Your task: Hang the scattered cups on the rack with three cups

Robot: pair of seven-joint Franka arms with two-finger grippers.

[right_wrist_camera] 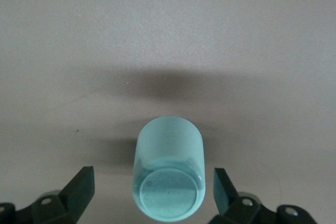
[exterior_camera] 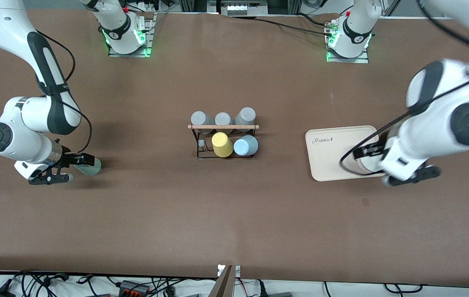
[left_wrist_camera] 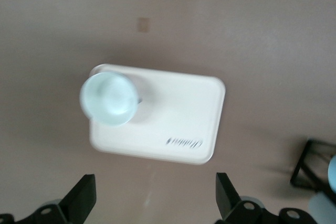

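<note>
The pale mint green tumbler (exterior_camera: 90,167) stands upside down on the table toward the right arm's end. My right gripper (exterior_camera: 71,168) is open, with a finger on each side of the tumbler and not touching it. In the right wrist view the tumbler (right_wrist_camera: 168,177) points its base at the camera, between the right gripper's (right_wrist_camera: 153,184) fingers. The light blue tumbler (exterior_camera: 246,145) sits on the black wire rack (exterior_camera: 223,127) beside a yellow cup (exterior_camera: 222,144). My left gripper (exterior_camera: 409,177) is open and empty, in the air at the cream tray's edge (left_wrist_camera: 155,190).
Three grey cups (exterior_camera: 223,119) sit on the rack's row farther from the front camera. The cream tray (exterior_camera: 333,152) lies toward the left arm's end. A pale cup (left_wrist_camera: 109,98) stands on it mouth up, mostly hidden by the left arm in the front view.
</note>
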